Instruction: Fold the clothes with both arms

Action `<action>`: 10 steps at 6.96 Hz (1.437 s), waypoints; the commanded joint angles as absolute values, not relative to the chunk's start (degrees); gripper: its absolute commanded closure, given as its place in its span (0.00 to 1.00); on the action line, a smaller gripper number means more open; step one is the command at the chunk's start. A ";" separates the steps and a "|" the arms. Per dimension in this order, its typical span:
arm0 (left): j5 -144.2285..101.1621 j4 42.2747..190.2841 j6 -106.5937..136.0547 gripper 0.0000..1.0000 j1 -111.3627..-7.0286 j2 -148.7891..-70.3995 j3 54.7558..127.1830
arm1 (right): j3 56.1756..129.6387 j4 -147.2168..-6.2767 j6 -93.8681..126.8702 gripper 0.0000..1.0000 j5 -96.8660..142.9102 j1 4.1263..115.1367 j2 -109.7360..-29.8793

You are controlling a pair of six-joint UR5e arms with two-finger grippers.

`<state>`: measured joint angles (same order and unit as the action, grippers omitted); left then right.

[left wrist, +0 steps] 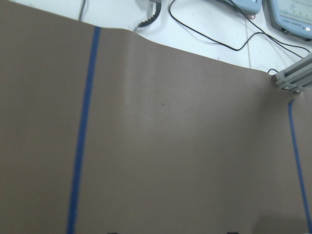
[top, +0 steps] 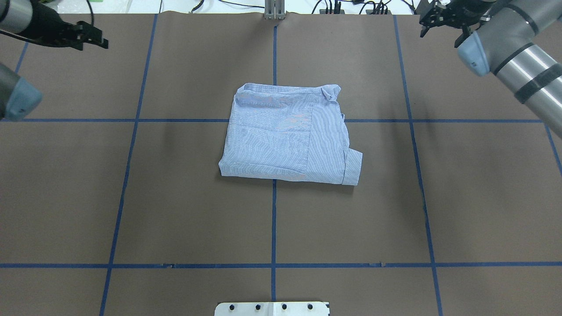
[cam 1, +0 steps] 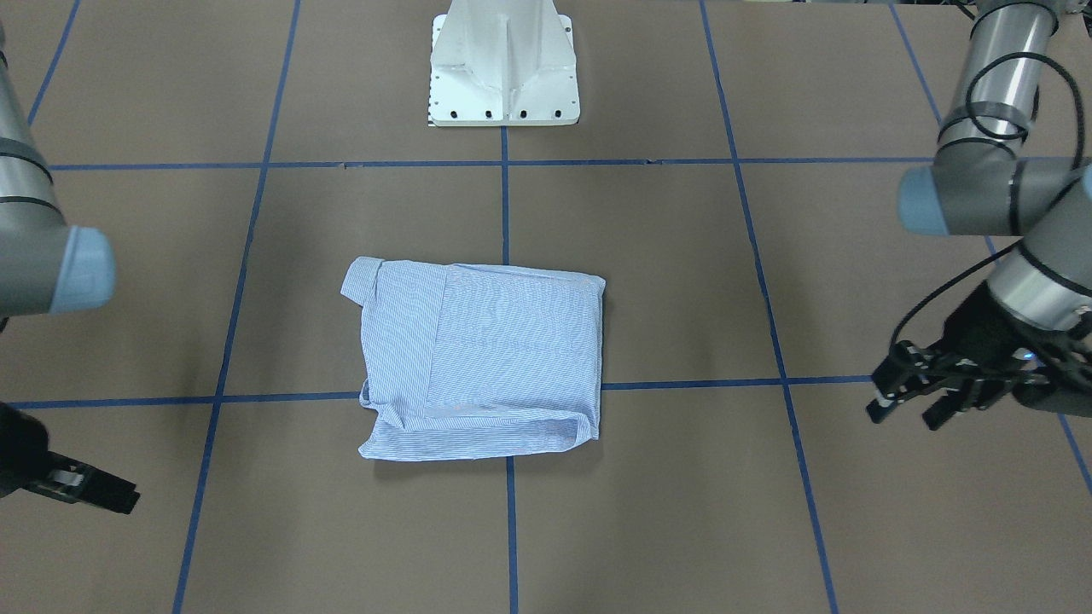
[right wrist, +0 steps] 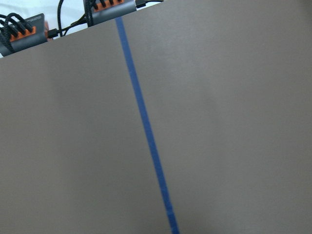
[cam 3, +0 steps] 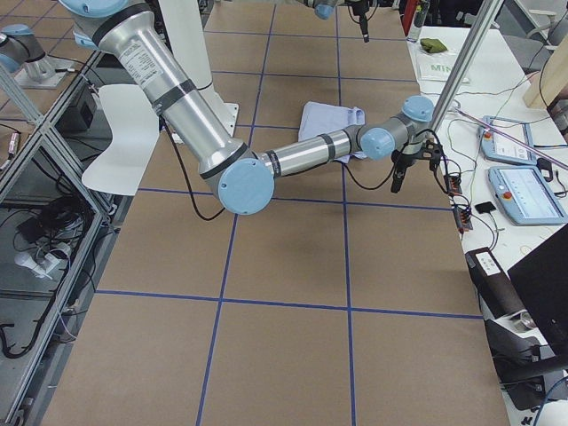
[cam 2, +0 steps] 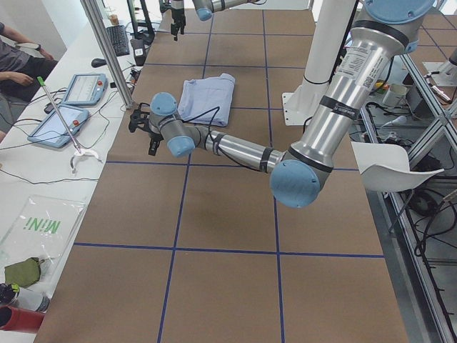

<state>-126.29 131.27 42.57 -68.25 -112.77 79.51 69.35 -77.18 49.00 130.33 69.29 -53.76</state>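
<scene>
Overhead exterior: one folded light blue striped cloth shirt on brown paper-covered table; two claws, black left gripper and black right gripper, spread, empty, well apart.

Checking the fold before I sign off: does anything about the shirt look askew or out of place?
Yes: one cuff juts out from the shirt at its robot-side right corner, so the folded rectangle isn't clean.

Brown table — blue tape grid
</scene>
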 commanded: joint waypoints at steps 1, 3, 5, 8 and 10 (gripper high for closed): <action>-127.09 130.70 22.14 0.16 -75.90 -105.67 79.37 | 70.13 -80.56 30.86 0.00 133.68 76.78 -59.56; -128.74 124.85 8.66 0.01 -81.97 -101.61 79.54 | 73.54 -86.29 16.57 0.00 133.59 81.37 -65.44; -130.78 115.87 6.42 0.01 -84.55 -99.51 84.60 | 83.62 -86.31 14.50 0.00 133.51 81.65 -75.98; -130.78 110.74 6.42 0.01 -84.55 -96.95 89.38 | 86.82 -85.87 14.76 0.00 134.03 81.65 -79.70; -130.87 110.48 7.11 0.01 -84.46 -92.93 93.84 | 88.24 -85.96 14.85 0.00 134.65 81.65 -80.94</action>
<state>-130.82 110.74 6.58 -84.53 -95.55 91.33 87.60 -85.86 14.85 134.41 81.60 -80.15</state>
